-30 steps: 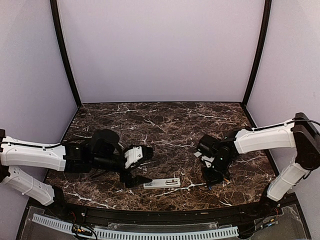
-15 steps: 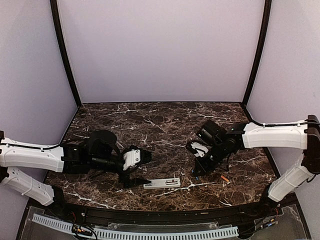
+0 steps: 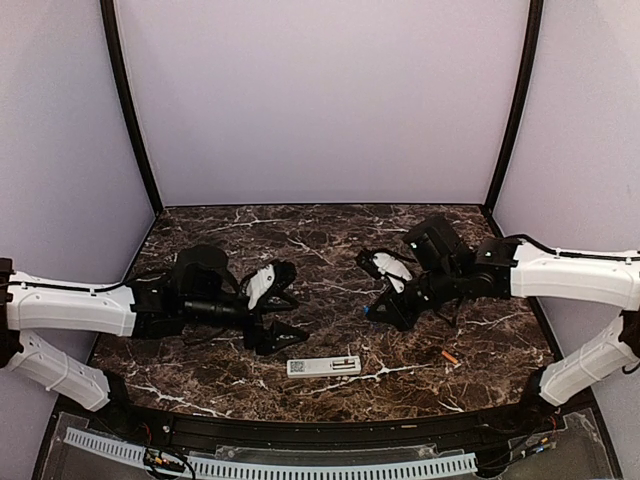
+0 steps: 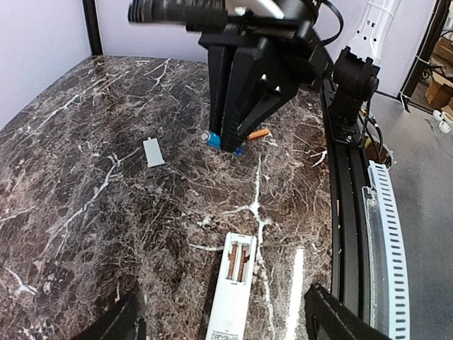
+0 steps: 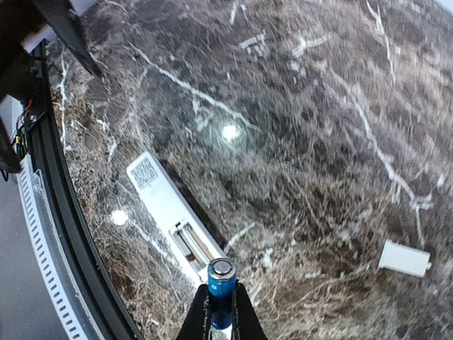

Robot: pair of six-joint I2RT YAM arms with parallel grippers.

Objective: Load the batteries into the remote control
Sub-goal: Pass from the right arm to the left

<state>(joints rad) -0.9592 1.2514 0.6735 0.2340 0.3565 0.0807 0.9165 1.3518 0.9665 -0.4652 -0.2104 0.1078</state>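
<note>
My right gripper (image 5: 221,320) clamps blue battery (image 5: 221,287), carried over near remote control (image 5: 168,209); left gripper (image 3: 288,304) wide apart, empty, pulled back. Handover to left gripper next.

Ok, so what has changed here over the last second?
The right tool has lifted from the table and swung left toward the middle, shut on the blue battery. The left tool, open, has drawn back from the remote control. The remote control lies where it was; the orange battery, uncovered as the right arm left, rests on the table.
</note>
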